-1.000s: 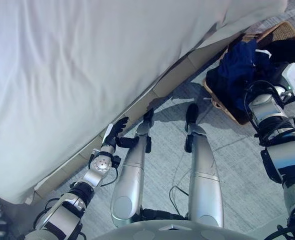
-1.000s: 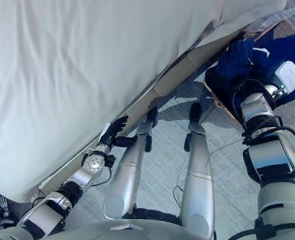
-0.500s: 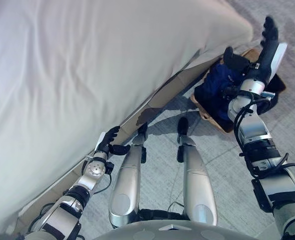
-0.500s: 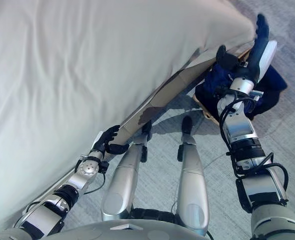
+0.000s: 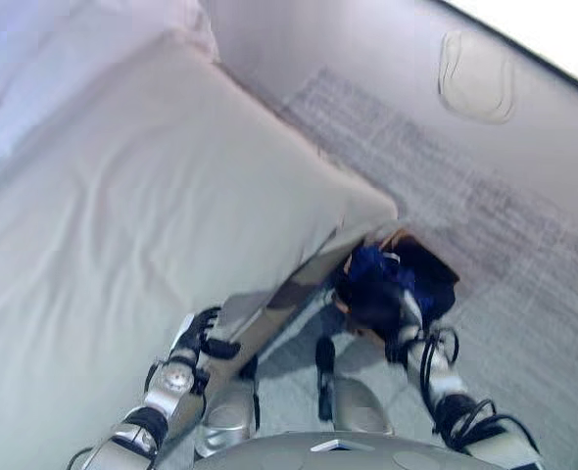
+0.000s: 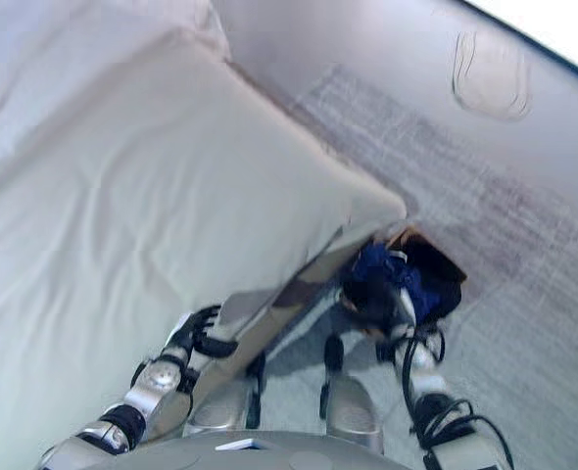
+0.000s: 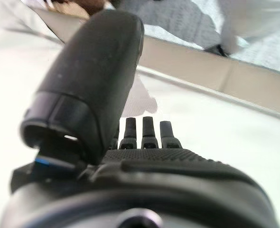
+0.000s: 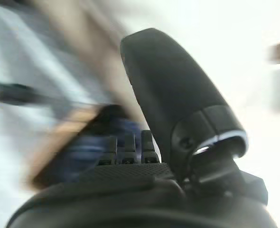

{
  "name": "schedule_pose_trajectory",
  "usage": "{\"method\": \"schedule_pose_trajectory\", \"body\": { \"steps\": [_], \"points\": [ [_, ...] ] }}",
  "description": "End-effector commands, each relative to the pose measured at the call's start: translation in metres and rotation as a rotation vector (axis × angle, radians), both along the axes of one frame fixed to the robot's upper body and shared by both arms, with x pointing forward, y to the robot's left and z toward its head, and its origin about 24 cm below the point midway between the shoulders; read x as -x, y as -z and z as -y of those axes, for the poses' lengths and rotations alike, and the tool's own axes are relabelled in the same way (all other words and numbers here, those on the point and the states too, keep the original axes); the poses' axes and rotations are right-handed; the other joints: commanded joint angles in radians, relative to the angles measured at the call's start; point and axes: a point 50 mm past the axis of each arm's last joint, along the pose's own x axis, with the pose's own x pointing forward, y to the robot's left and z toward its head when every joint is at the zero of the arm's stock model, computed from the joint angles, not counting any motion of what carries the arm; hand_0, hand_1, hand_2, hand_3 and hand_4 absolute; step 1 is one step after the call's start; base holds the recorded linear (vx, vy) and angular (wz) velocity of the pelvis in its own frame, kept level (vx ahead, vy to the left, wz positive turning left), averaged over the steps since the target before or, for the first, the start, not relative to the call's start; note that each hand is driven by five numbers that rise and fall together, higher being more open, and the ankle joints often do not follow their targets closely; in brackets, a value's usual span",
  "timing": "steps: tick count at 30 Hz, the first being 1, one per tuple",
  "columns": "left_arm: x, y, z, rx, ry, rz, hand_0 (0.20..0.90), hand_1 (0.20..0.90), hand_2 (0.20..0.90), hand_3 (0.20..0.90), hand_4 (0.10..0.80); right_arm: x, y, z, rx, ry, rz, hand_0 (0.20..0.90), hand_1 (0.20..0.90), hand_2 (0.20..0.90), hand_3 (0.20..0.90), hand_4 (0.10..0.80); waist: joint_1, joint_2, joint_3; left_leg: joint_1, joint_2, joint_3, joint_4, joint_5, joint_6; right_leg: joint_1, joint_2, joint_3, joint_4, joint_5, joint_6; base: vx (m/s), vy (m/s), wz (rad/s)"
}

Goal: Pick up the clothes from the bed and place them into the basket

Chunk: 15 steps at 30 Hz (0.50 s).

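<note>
No readable text, label or number shows anywhere.

The clothes [image 5: 387,284] were a dark bundle, mostly deep blue with some black in it and a tiny white bit near the top, all crumpled up with no clear shape. They sat piled inside the basket [image 5: 444,262], heaped up above its rim and covering nearly all of its inside. The basket itself was a brown, woven-looking rectangular thing, sitting on the grey carpet right by the corner of the bed [image 5: 122,196], partly tucked under the overhanging white cover. The top of the bed was just pale wrinkled bedding, no garments showing on it.
</note>
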Motion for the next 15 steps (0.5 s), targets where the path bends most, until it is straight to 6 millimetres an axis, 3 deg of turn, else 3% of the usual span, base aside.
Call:
{"method": "schedule_pose_trajectory", "body": {
  "steps": [1, 4, 8, 15],
  "points": [
    [0.022, 0.007, -0.012, -0.04, 0.026, -0.057, 0.9, 0.9, 0.9, 0.9, 0.8, 0.01, 0.0, 0.023, 0.019, 0.042, -0.028, 0.9, 0.9, 0.9, 0.9, 0.8, 0.001, 0.008, -0.102, -0.044, -0.033, -0.018, 0.088, -0.111, 0.05, -0.029, -0.004, -0.052, 0.061, 0.004, 0.028, 0.103, 0.138, 0.07],
    [0.038, 0.013, -0.014, -0.015, -0.018, -0.099, 0.9, 0.9, 0.9, 0.9, 0.8, 0.046, 0.014, 0.02, 0.003, 0.057, -0.139, 0.9, 0.9, 0.9, 0.9, 0.8, -0.01, 0.017, -0.123, -0.009, -0.037, -0.023, 0.06, -0.108, 0.056, -0.005, -0.003, -0.049, 0.069, -0.011, 0.029, 0.057, 0.096, 0.0],
    [0.055, 0.019, -0.013, 0.027, -0.092, -0.14, 0.9, 0.9, 0.9, 0.9, 0.8, 0.065, 0.021, 0.013, -0.073, 0.12, -0.172, 0.9, 0.9, 0.9, 0.9, 0.8, -0.023, 0.021, -0.138, 0.017, -0.037, -0.023, 0.044, -0.109, 0.061, 0.017, 0.002, -0.037, 0.074, -0.023, 0.028, 0.011, 0.072, 0.0],
    [0.069, 0.027, 0.0, 0.133, -0.127, -0.208, 0.9, 0.9, 0.9, 0.9, 0.8, 0.068, 0.025, 0.001, -0.096, 0.065, -0.209, 0.9, 0.9, 0.9, 0.9, 0.8, -0.025, 0.021, -0.151, 0.042, -0.04, -0.018, 0.029, -0.111, 0.058, 0.049, 0.007, -0.036, 0.037, -0.02, 0.022, 0.001, 0.029, 0.0]
  ]
}}
